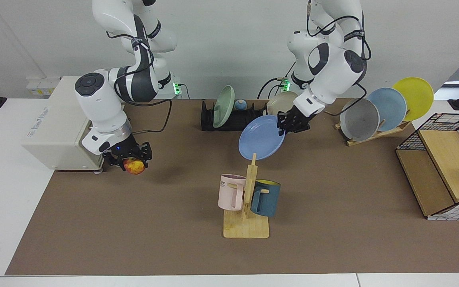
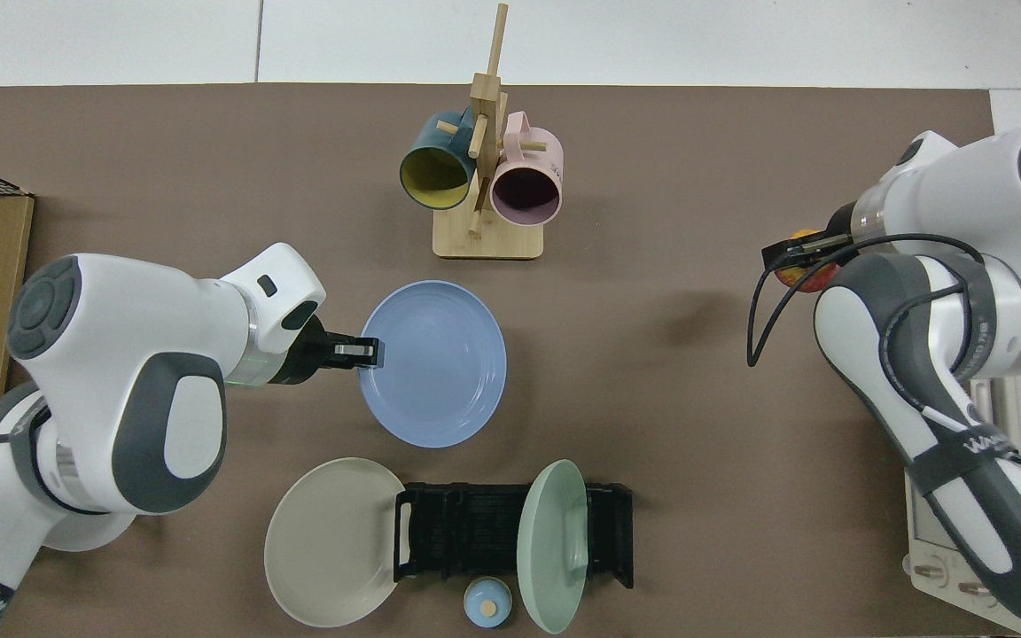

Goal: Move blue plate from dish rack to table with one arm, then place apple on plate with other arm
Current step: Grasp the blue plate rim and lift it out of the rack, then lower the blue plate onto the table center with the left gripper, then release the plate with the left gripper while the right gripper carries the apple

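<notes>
Two white Franka arms work over a table (image 1: 333, 239) covered by a brown mat with white borders. The left gripper (image 1: 292, 122) hangs above the middle of the table, its jaws clamped on the rim of the blue plate (image 1: 261, 137). The plate is held in the air, tilted in the facing view, clear of the black dish rack (image 1: 229, 119) and between that rack and the wooden mug tree (image 1: 249, 199). In the top view the same gripper (image 2: 360, 351) grips the plate (image 2: 435, 363) at its edge, and the plate's round face shows nearly in full.

The right gripper (image 1: 130, 156) is near the table's left side in the facing view, beside a white boxy appliance (image 1: 62, 123). Its jaws are closed on the apple (image 1: 134, 166), red and yellow, which is lifted off the mat with a shadow under it. From above, only a sliver of the apple (image 2: 801, 276) shows past the arm.

The dish rack holds a pale green plate (image 1: 224, 106) standing upright in its slots. A beige plate (image 2: 333, 540) leans at one end of the rack. A small blue knobbed lid or cup (image 2: 487, 602) sits just behind the rack.

The mug tree carries a pink mug (image 1: 231, 191) and a dark blue mug (image 1: 265, 198). A wooden plate stand (image 1: 377, 133) holds grey, sky-blue and yellow plates. A wire-and-wood shelf (image 1: 444, 167) stands at the table's edge
</notes>
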`<control>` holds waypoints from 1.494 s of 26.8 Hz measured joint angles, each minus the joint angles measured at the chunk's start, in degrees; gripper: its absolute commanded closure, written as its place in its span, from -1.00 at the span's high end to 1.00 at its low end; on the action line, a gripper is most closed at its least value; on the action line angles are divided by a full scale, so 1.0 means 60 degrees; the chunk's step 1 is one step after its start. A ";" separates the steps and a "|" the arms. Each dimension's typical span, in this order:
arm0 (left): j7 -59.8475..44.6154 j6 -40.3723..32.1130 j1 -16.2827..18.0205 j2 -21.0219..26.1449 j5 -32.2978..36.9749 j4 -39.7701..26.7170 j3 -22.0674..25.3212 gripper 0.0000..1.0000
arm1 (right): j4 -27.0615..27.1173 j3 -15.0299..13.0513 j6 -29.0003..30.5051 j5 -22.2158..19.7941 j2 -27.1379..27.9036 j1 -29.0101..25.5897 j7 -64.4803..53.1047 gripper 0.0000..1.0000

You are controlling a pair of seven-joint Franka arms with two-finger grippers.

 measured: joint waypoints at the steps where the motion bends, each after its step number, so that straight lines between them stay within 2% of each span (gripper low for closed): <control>1: 0.0139 0.0165 0.0000 0.0195 -0.0159 0.0004 -0.0004 -1.00 | -0.0002 0.0003 -0.0002 -0.0045 0.0000 0.0033 0.0000 -1.00; 8: 0.1061 0.0610 0.0041 0.1180 -0.1114 0.0048 -0.0018 -1.00 | -0.0084 0.0012 -0.0006 -0.0100 -0.0001 0.0141 0.0000 -1.00; 28: 0.1708 0.0606 0.0296 0.1724 -0.1573 0.0091 -0.0130 -1.00 | -0.0418 -0.0009 -0.0006 -0.0102 -0.0167 0.0527 0.0410 -1.00; 36: 0.1777 0.1427 0.0349 0.2435 -0.2295 0.0126 -0.0751 -1.00 | -0.0445 -0.0009 -0.0006 -0.0102 -0.0195 0.0528 0.0453 -1.00; 40: 0.1777 0.1533 0.0347 0.2584 -0.2473 0.0173 -0.0902 -0.59 | -0.0461 -0.0009 -0.0006 -0.0102 -0.0200 0.0528 0.0455 -1.00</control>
